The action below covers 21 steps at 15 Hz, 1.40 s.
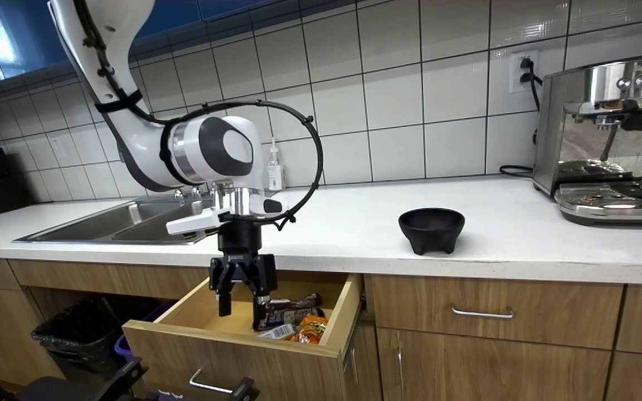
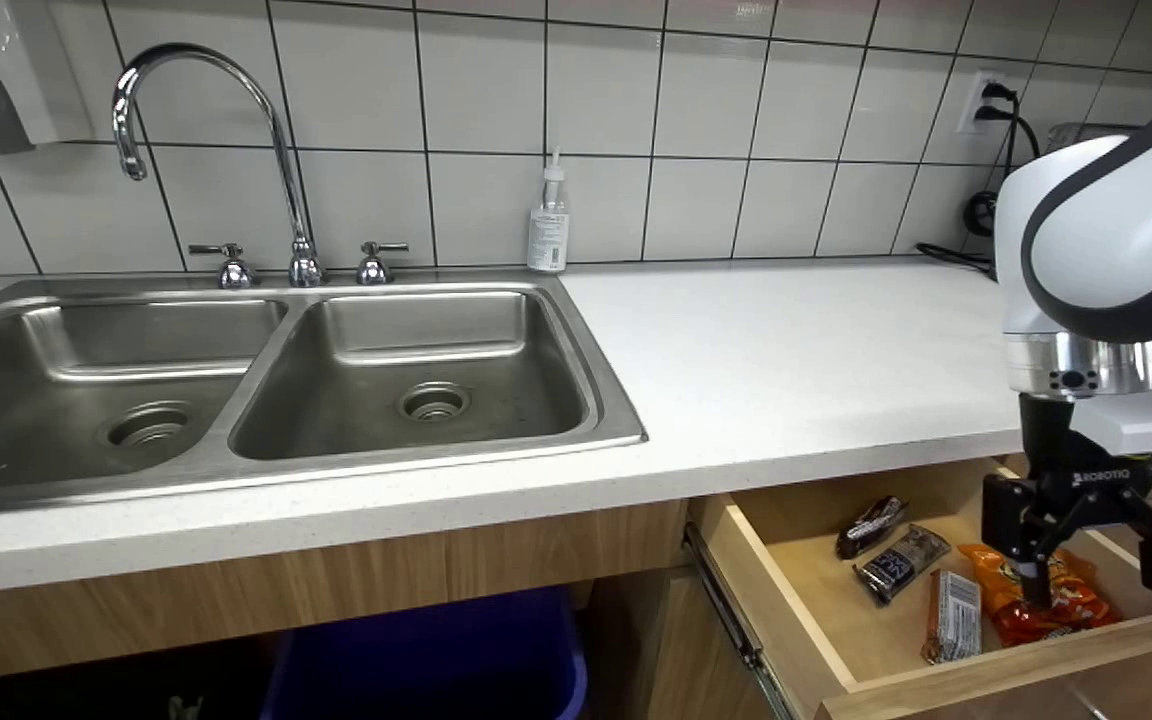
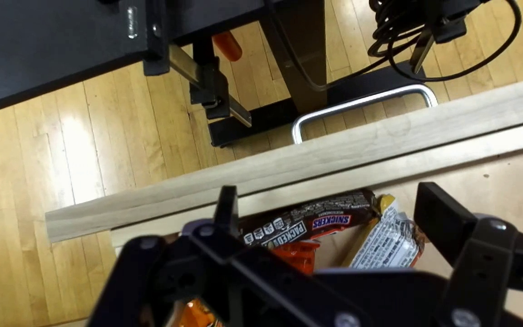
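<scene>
My gripper (image 1: 242,313) is open and empty, pointing down over the pulled-out wooden drawer (image 1: 232,340). It also shows above the drawer's contents in an exterior view (image 2: 1098,582). In the wrist view the fingers (image 3: 329,204) stand wide apart. A brown Snickers bar (image 3: 334,220) lies along the drawer's front wall, partly behind one finger. A white-labelled bar (image 3: 384,247) lies between the fingers in that view, apart from them. An orange bag (image 2: 1001,600) lies beneath the gripper, partly hidden by it. Two dark-wrapped bars (image 2: 903,562) (image 2: 871,527) lie deeper in the drawer.
A black bowl (image 1: 431,229) and an espresso machine (image 1: 622,184) stand on the white counter (image 1: 354,223). A double sink (image 2: 266,400), a tall faucet (image 2: 281,150) and a pump bottle (image 2: 548,235) are nearby. A black-lined bin (image 1: 76,340) and a blue bin (image 2: 436,660) stand below.
</scene>
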### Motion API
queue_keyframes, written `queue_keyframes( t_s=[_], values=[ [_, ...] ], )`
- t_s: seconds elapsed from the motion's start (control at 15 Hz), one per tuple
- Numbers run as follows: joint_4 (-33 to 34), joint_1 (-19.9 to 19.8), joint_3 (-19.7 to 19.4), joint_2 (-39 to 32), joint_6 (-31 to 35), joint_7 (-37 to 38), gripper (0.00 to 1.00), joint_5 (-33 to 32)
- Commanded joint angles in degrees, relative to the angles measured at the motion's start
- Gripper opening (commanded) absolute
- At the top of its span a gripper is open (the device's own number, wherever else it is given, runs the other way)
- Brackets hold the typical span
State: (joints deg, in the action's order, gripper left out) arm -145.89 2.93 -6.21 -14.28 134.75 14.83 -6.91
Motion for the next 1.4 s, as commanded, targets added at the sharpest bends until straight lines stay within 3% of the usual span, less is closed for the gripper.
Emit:
queue_keyframes(
  t_s=[0.0,0.87,1.33],
  values=[
    [-2.86,-1.34,1.61,2.31,0.44,-3.98,1.00,1.20],
    [-8.42,-1.61,2.14,3.29,1.49,-9.00,1.00,0.79],
    [-10.80,-1.66,2.25,1.71,11.12,-10.77,1.00,0.91]
  ],
)
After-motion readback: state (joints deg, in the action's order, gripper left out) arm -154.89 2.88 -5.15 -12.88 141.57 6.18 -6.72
